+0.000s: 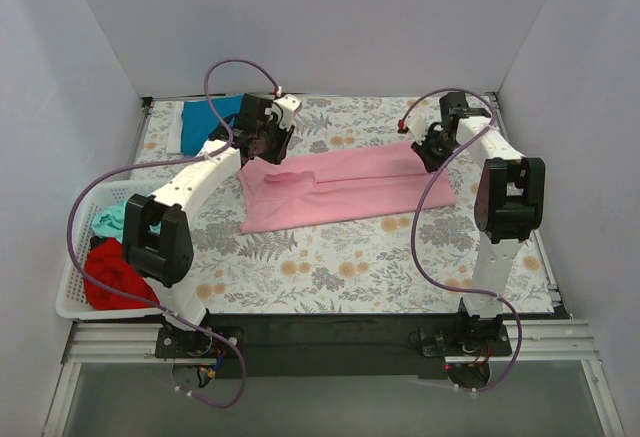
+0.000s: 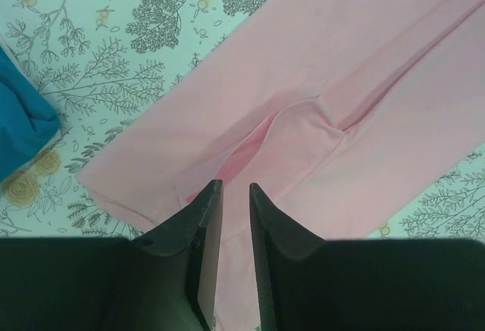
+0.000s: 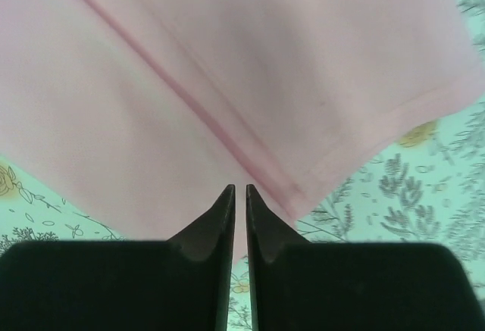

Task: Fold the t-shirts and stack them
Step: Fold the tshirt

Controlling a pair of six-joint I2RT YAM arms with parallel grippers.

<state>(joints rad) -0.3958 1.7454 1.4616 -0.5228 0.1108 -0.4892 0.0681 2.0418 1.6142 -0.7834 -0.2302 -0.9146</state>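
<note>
pink t-shirt (image 1: 345, 189) lies flat on floral cloth (image 1: 330, 257), right of the white basket (image 1: 75, 257) and apart from it, folded into a long band running away from the basket, with a lengthwise crease down the middle

left gripper (image 1: 268, 147) is well above the shirt's basket-side end. In the left wrist view the jaws are nearly closed with nothing between them, and the cloth is puckered into a small ridge just ahead of the tips, but it isn't holding the shirt

right gripper (image 1: 432, 147) is just above the far corner at the end away from the basket. In the right wrist view the jaws are almost touching and just above the shirt, holding nothing, with a fold line running straight into the tips

blue t-shirt (image 1: 205, 122) lies folded flat on the cloth beyond the basket's far end, near the left gripper and not touching the pink shirt

inside the basket: red garment (image 1: 112, 275) at the near end, teal garment (image 1: 108, 219) at the far end
</note>
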